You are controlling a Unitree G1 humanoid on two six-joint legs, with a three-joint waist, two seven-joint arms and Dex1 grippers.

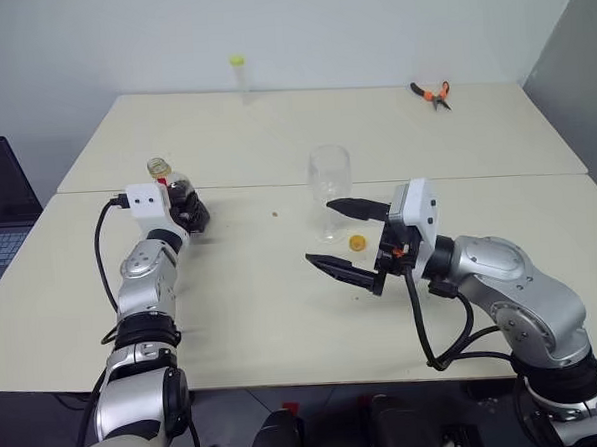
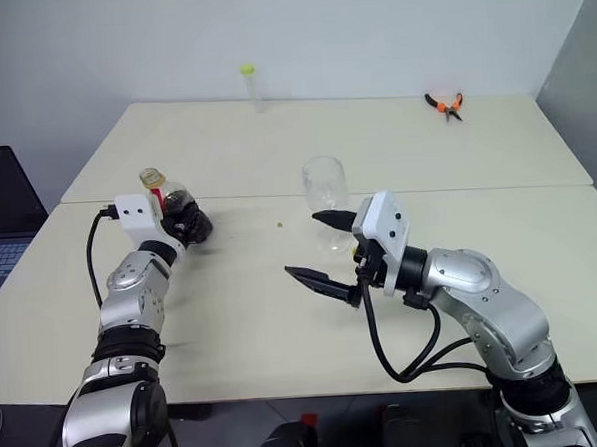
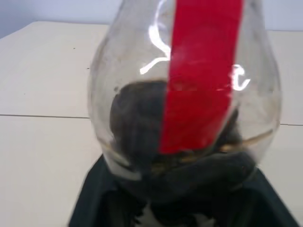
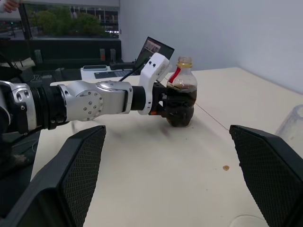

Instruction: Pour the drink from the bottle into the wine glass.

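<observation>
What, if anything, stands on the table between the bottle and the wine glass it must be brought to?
Nothing visible blocks the way. The table between the bottle, gripped by the left end effector, and the wine glass holds only a tiny speck. The yellow cap and the open right end effector lie just past the glass.

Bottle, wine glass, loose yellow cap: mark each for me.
bottle [image 4: 182, 101]: right wrist view, on the dark lower body.
wine glass [image 1: 330, 172]: left eye view, on the bowl.
yellow cap [image 1: 358, 243]: left eye view, on its top, lying on the table.
</observation>
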